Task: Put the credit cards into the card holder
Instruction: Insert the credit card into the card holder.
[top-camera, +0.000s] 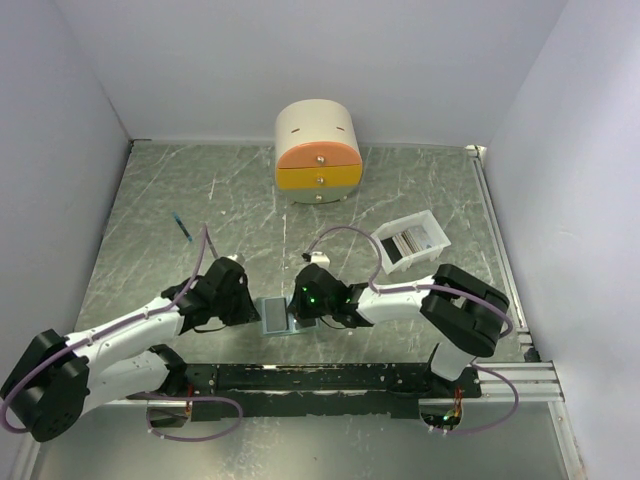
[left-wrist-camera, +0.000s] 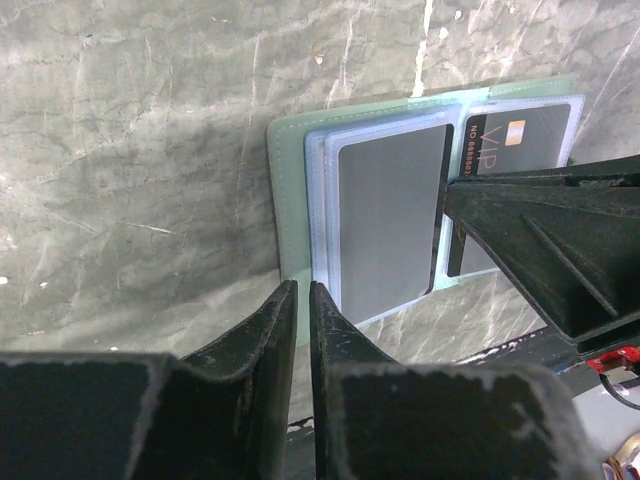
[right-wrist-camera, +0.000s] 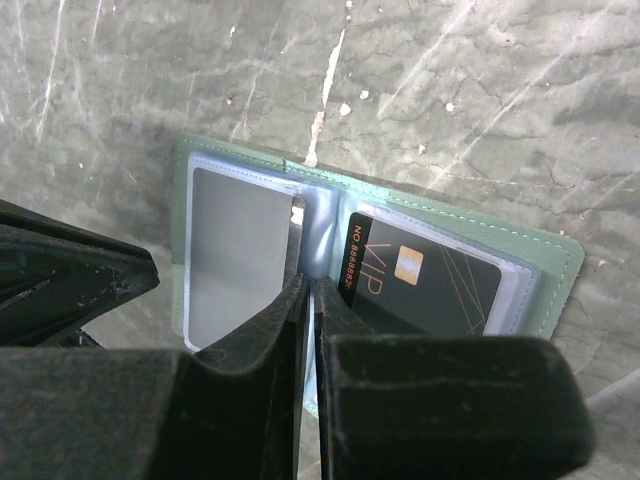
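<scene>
The card holder (top-camera: 272, 316) lies open on the table between my two grippers, green cover (left-wrist-camera: 290, 200) down and pale blue pockets up. A grey card (left-wrist-camera: 390, 220) sits in one pocket. In the other sits a black credit card marked VIP (right-wrist-camera: 430, 285). My left gripper (left-wrist-camera: 303, 292) is shut, its tips resting on the holder's outer edge with nothing between them. At the spine, my right gripper (right-wrist-camera: 312, 285) is shut on an upright translucent pocket leaf. More credit cards (top-camera: 405, 243) lie in the white tray.
The white tray (top-camera: 432, 225) stands at the right, behind my right arm. A round cream-and-orange drawer box (top-camera: 318, 150) is at the back centre. A thin blue pen (top-camera: 182, 228) lies at the left. A black rail (top-camera: 330, 378) runs along the near edge.
</scene>
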